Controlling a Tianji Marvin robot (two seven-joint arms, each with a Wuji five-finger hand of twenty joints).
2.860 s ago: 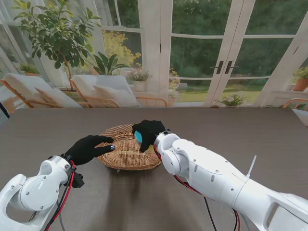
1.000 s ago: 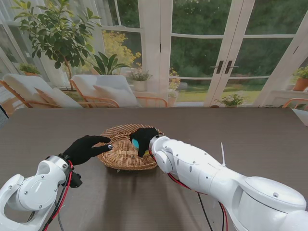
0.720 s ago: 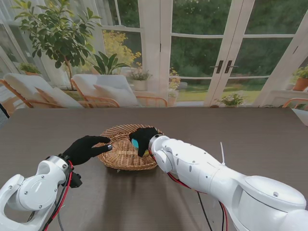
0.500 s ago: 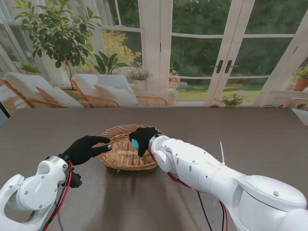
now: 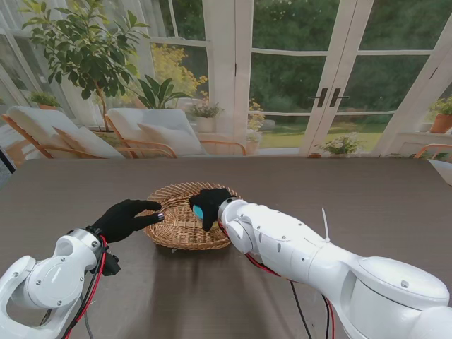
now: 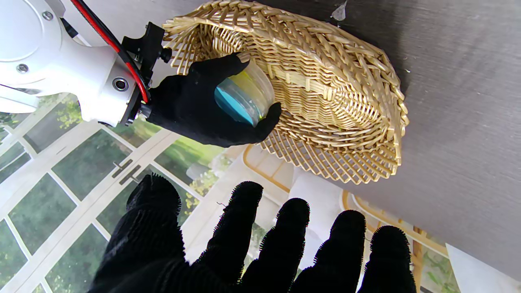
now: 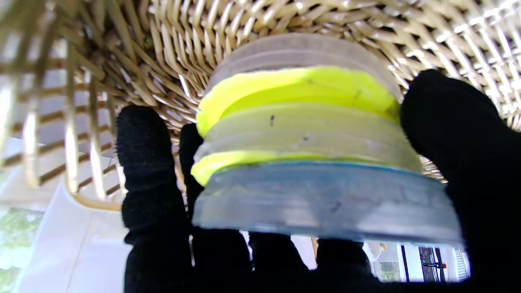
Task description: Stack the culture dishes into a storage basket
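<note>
Round woven wicker storage basket [image 5: 185,226] sits on the dark grey wood-grain table [image 5: 353,198], near the middle and slightly left.

Right hand [image 5: 209,203], black-gloved, is over the right part of the basket, fingers wrapped around a stack of clear round plastic culture dishes [image 5: 200,210]. Left wrist view shows the same hold: right hand [image 6: 205,108] clasping the stack [image 6: 243,97] inside the basket's rim [image 6: 366,101]. Right wrist view: the stack [image 7: 309,138] shows a blue-filled dish closest to the palm, yellow-filled dishes beyond it, and a clear one toward the wicker floor [image 7: 244,24]. Whether the stack touches the floor cannot be told.

Left hand [image 5: 128,217], also black-gloved, is well above the basket's left rim, fingers spread and holding nothing; fingertips hover well above the rim edge. Left wrist view shows the fingers [image 6: 285,236] splayed apart.
</note>
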